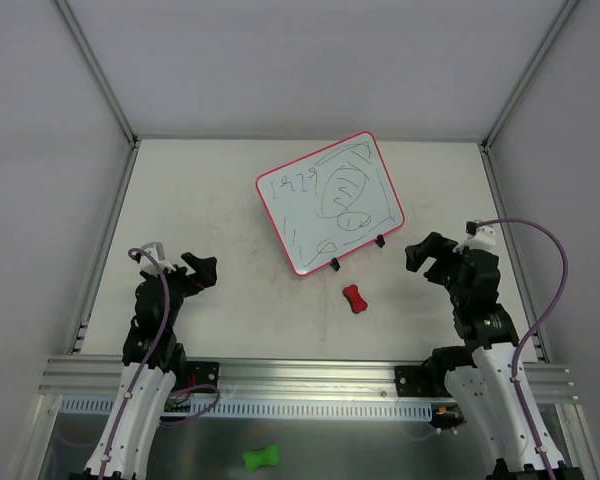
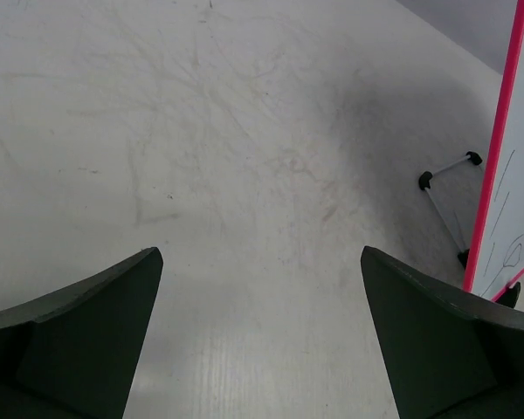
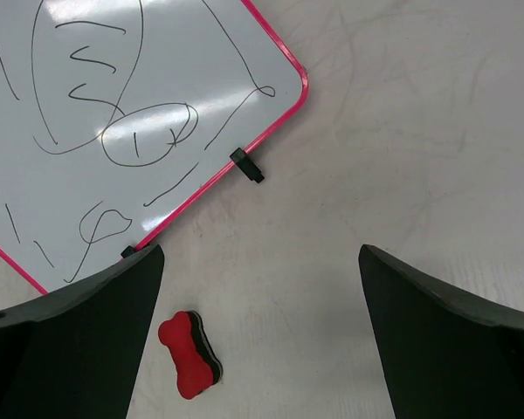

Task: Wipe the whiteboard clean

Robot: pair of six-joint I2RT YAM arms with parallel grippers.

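Observation:
The whiteboard [image 1: 330, 200], white with a pink-red frame and two black clips on its near edge, stands propped at a tilt in the table's middle, covered in dark scribbles. It also shows in the right wrist view [image 3: 113, 113] and edge-on in the left wrist view [image 2: 506, 166]. A small red bone-shaped eraser [image 1: 354, 299] lies just in front of it, seen in the right wrist view [image 3: 188, 355] near the left finger. My left gripper [image 1: 202, 270] is open and empty, left of the board. My right gripper [image 1: 420, 255] is open and empty, right of the board.
The board's wire stand with black feet [image 2: 445, 175] shows behind it. A green bone-shaped eraser [image 1: 263, 458] lies below the table's front rail. Grey walls and metal posts enclose the table [image 1: 210, 180].

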